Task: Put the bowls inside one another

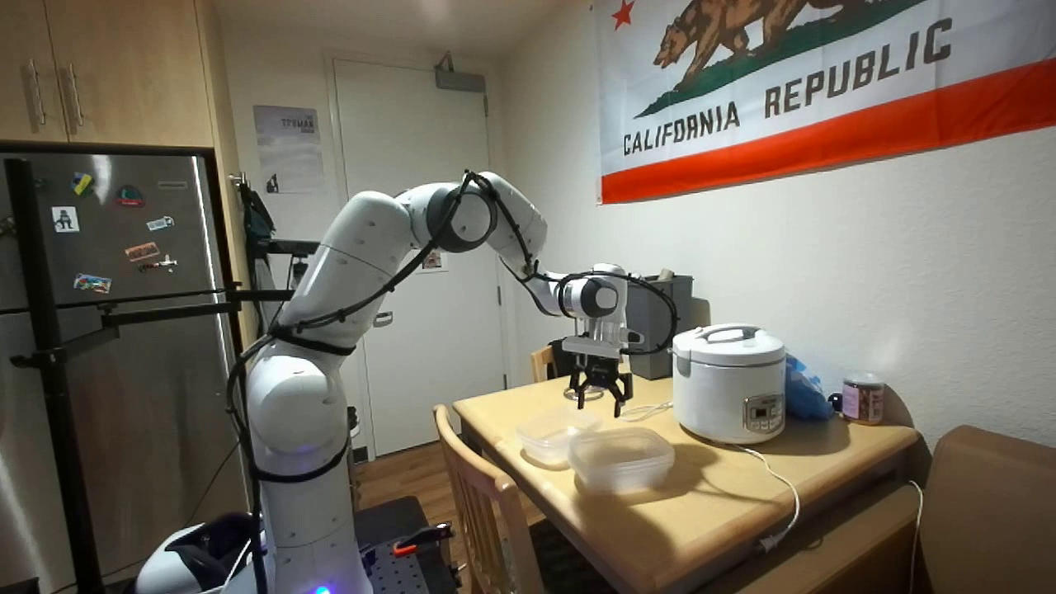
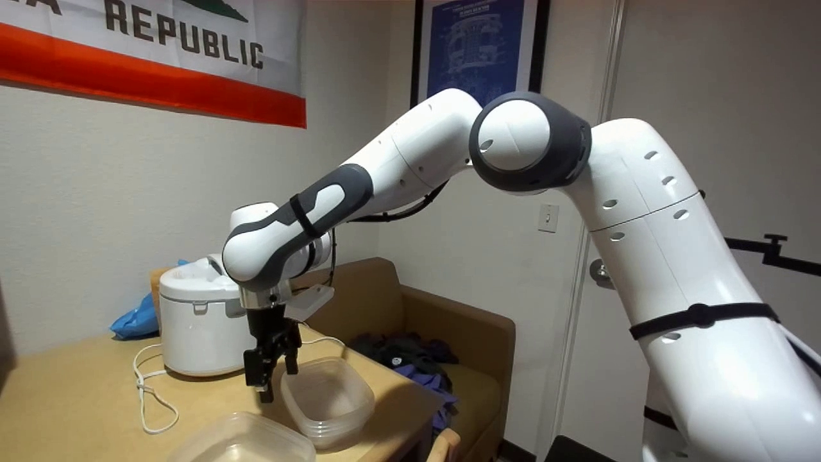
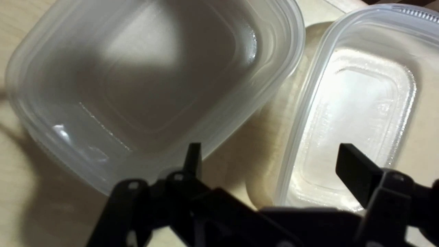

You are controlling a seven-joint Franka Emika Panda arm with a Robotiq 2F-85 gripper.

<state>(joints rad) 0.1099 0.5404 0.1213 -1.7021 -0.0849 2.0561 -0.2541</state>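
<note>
The whitish, semi-clear squarish plastic bowl is sitting right next to a pale see-through rectangular plastic bowl, both open side up on the light wooden table, with a round white rice cooker nearby. Black two-finger gripper hangs above the table close to both bowls, jaws spread wide, holding nothing.

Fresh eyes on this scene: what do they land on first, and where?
Probably the glossy white jointed robot arm, reaching over the light wood-coloured table. Next, the big white-and-red cloth California flag on the pale wall. On the table, two pale, semi-clear plastic bowls sit side by side near a tall white domed rice cooker, and the open black two-fingered gripper hangs over the table too.
</note>
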